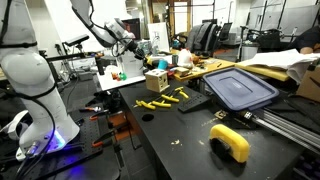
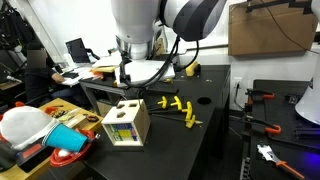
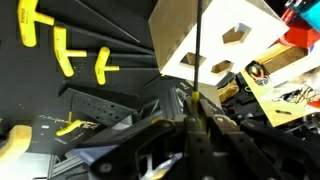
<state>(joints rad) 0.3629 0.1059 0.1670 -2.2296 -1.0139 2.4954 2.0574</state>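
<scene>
Robotics lab/workshop, not a home. Black bench (image 1: 170, 140) cluttered with parts, aluminium extrusion rail (image 1: 290, 125) along one edge, white robot arm (image 1: 35, 85) beside it. Office chairs (image 1: 205, 35) behind, open laptop (image 2: 77, 50), cardboard box (image 2: 270, 30), red-handled hand tools (image 2: 262, 98).

Over on the black table (image 1: 170, 145) in an exterior view, a blue-grey lid (image 1: 240, 88) lies flat toward a far corner with a black flat panel (image 1: 193, 103) just beside it. A chunky yellow curved piece (image 1: 231, 142) sits on its own close to the table edge nearest that camera. At the opposite end, in an exterior view, a red dish (image 2: 68, 157), something teal (image 2: 62, 135) and a white bundle (image 2: 22, 125) crowd one corner. A brown cardboard box (image 2: 270, 30) sits up high beyond the far edge, and a red-handled tool (image 2: 262, 97) lies on a separate dark surface, well apart.
</scene>
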